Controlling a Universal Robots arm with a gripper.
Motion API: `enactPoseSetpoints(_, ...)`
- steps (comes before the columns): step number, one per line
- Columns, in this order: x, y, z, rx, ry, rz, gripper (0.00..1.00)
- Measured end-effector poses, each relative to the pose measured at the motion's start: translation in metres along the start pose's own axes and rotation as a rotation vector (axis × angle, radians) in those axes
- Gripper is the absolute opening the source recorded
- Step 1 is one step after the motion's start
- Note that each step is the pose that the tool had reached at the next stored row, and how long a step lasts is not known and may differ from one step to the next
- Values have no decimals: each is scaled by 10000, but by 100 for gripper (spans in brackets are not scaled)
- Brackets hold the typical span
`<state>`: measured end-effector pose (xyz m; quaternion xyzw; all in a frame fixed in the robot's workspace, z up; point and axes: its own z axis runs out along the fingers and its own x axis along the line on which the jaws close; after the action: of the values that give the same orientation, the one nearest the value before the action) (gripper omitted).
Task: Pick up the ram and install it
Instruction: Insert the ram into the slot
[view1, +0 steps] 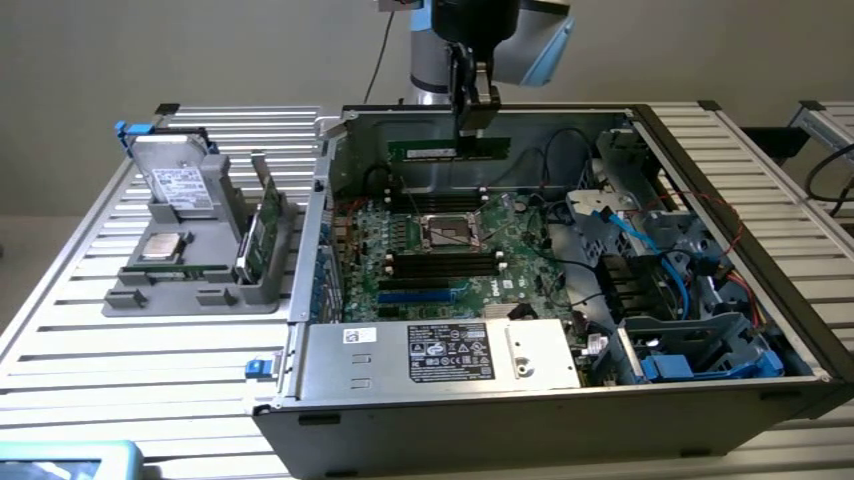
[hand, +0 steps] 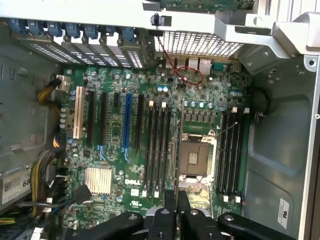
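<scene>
One ram (view1: 449, 150) hangs level from the gripper (view1: 475, 127), whose fingers (hand: 170, 205) are pinched narrow on its top edge; it is in the air inside the open case (view1: 534, 440), above the far part of the board (view1: 527, 215). In the wrist view the socket (hand: 194, 159) lies under the gripper, slots (hand: 159, 150) on either side; a grey rack (view1: 200, 270) stands beside the case.

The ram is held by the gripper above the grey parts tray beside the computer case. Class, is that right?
Wrong place. The exterior view shows the gripper holding the ram above the open computer case, over its motherboard; the grey parts tray stands off to that view's left.
</scene>
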<state>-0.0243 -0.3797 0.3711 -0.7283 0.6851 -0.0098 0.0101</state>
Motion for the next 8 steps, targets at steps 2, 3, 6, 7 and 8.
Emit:
enactPoseSetpoints(2,-2,0,19,48,13,1,14)
enactPoseSetpoints(3,-2,1,28,88,47,0,14)
enactPoseSetpoints(6,-5,1,44,170,183,-4,14)
enactPoseSetpoints(7,-6,2,50,185,244,-7,14)
enactPoseSetpoints(8,-12,3,58,194,296,-8,14)
